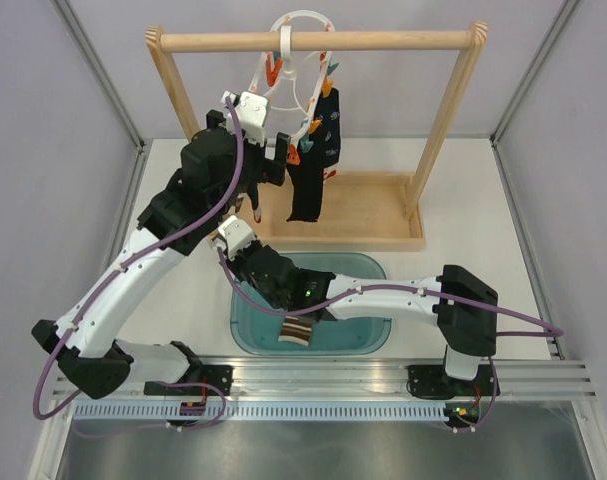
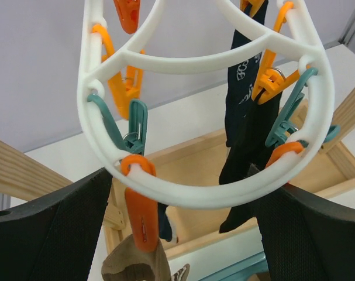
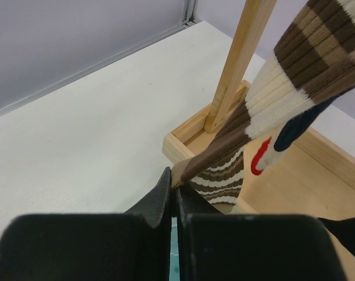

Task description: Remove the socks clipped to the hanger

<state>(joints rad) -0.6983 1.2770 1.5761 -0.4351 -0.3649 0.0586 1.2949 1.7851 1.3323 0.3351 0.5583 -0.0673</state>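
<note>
Under hanger (image 2: 189,196), left pincer (image 2: 177,178) agape; right pincer (image 3: 176,188) tight on sock (image 3: 282,76)

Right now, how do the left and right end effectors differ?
The left end effector is open; the right end effector is shut on a striped sock. The left straddles the hanger, gripping nothing; the right sits lower. Both have black fingers.

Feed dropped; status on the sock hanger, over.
Left gripper open around white plastic ring hanger. Right gripper shut on brown-and-white striped fabric sock. Dark navy socks clipped on. No obstruction seen.
</note>
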